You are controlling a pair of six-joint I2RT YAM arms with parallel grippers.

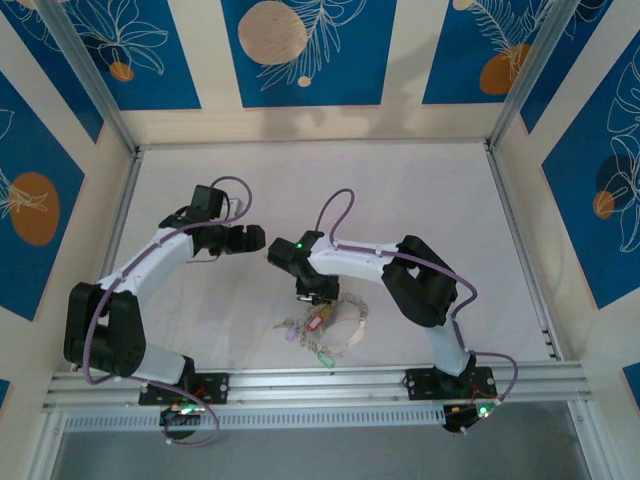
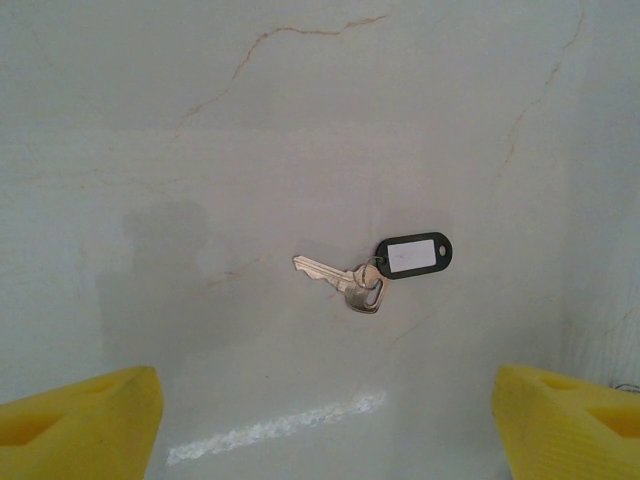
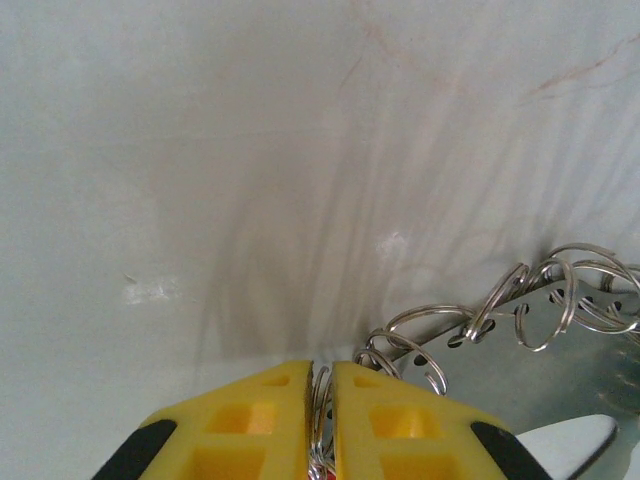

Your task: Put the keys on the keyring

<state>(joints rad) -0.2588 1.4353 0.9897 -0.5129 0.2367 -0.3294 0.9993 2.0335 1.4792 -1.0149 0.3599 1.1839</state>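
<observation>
My right tool (image 3: 320,378) is part open, I think, around the thin grey metal keyring (image 1: 356,335); left tool (image 2: 325,390) apart over the black-tagged silvery key (image 2: 340,276). So thin a pinch may slip.

I count one silvery key (image 2: 338,277) carrying one black tag (image 2: 415,254). Elsewhere I see three more tags, one red tag (image 1: 318,321), one lilac tag (image 1: 291,331), one green tag (image 1: 325,356), and one keyring (image 1: 362,318).

We see one silvery key (image 2: 338,276) lying flat by itself, its black tag (image 2: 413,254) white-labelled. The other keys (image 1: 312,328), tagged red, lilac and green, lie bunched against the grey keyring (image 1: 358,322), a loop strung with small rings (image 3: 545,300).
</observation>
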